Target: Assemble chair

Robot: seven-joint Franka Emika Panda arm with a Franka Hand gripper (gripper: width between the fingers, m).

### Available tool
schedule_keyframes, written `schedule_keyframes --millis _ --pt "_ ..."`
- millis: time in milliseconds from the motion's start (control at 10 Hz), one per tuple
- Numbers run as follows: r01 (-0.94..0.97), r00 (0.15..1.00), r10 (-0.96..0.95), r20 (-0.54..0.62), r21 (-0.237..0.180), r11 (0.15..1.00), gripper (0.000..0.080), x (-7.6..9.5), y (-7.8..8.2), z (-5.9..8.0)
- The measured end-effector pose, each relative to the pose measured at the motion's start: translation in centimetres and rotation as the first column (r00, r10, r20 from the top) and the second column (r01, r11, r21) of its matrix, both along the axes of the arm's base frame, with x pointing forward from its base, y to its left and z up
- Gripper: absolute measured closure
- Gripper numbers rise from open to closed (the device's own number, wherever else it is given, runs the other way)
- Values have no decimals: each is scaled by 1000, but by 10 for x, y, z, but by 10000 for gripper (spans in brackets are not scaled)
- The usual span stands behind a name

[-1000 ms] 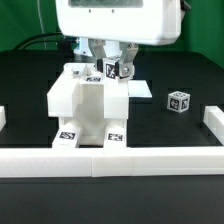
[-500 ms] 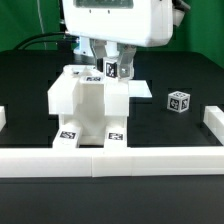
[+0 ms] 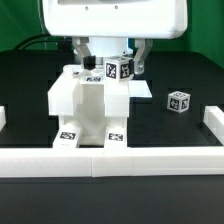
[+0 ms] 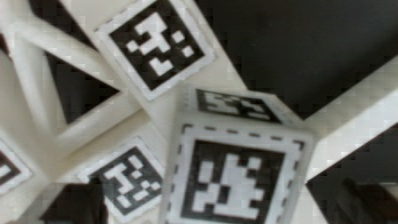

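1. I see a black table (image 3: 180, 125) with a low white rail (image 3: 110, 162) along its front.
2. The white chair (image 3: 88, 110) stands by the rail, touching it.
3. My gripper (image 3: 110, 62) hangs above the chair, jaws wide apart.
4. A small cube (image 3: 178, 101) sits alone, well apart.

A robotics lab bench: black table (image 3: 170, 125) fenced by a white rail (image 3: 120, 158), tagged parts (image 3: 178, 101) under a robot arm (image 3: 112, 20).

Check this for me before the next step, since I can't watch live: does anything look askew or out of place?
One small tagged cube sits alone on the black table, apart from the chair on the exterior view's right. Another cube sits atop the chair below the gripper. Nothing looks damaged.
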State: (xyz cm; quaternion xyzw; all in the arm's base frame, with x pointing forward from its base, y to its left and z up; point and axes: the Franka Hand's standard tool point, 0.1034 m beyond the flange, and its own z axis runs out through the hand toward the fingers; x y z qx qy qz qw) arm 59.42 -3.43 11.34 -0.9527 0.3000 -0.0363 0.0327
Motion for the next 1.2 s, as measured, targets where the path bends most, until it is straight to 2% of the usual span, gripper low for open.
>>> schedule_keyframes --millis 200,400,600,700,900,1100,1200 --pt "-169 986 169 -1 -18 985 151 -1 0 0" --pt "-445 896 445 -6 -46 895 151 -3 0 3" --pt "-639 768 640 -11 -62 766 151 -4 -1 3" --pt "-702 711 703 -14 -63 709 151 -4 1 2" --pt "-748 662 749 -24 -70 660 151 -2 12 4" --pt "-799 599 800 -35 -82 596 151 -2 17 5" --pt "-852 521 853 -44 -93 515 151 -5 13 3"
